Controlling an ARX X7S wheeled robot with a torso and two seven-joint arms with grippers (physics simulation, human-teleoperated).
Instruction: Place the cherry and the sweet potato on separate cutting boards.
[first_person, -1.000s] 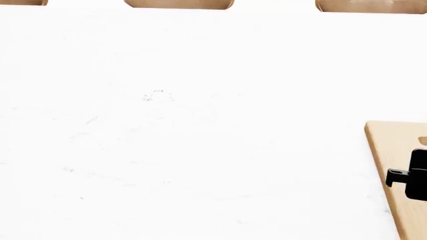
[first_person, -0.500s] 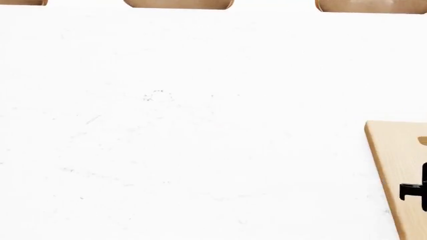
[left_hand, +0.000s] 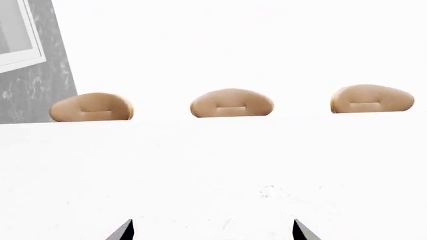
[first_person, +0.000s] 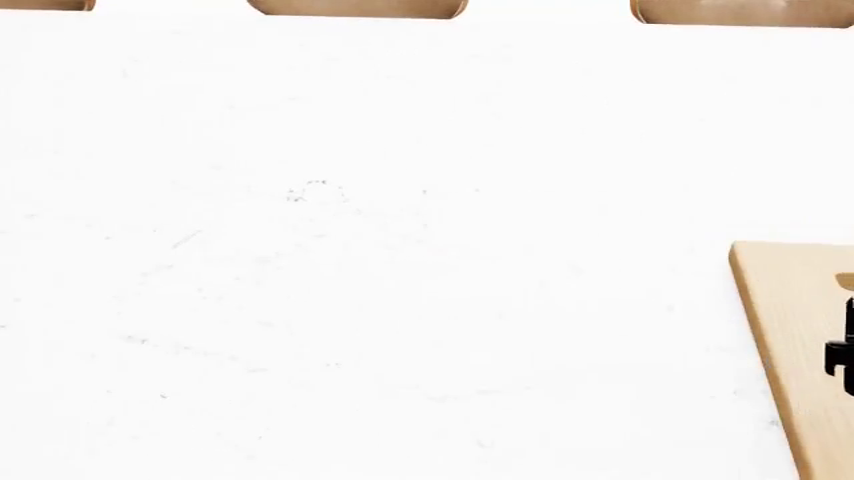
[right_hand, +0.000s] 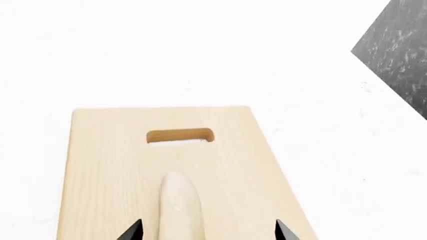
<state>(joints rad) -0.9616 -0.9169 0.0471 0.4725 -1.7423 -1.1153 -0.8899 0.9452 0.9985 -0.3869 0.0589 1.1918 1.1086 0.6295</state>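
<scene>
We see a big white table (first_person: 400, 280). One cutting board (right_hand: 120, 165) lies at the table's right edge, and in the head view only its left part shows. The board has a long slot (right_hand: 180, 135) near its far end.

The sweet potato (right_hand: 179, 207) lies on this board. Its pointed end aims at the slot but stops short of it. It sits about in the middle of the board, between the board's two long edges.

Our right gripper (right_hand: 205, 231) is just above the board. Its two black fingertips (right_hand: 135, 231) are spread wide, one on each side of the sweet potato, and they do not touch it. In the head view only a small black bit of this gripper (first_person: 841, 340) peeks in over the board at the right edge.

Our left gripper (left_hand: 212, 231) is over bare table. Its fingertips (left_hand: 123, 231) are spread apart too, with nothing between them.

Three tan chair backs (left_hand: 231, 103) stand along the table's far edge. We cannot see a cherry or a second board.
</scene>
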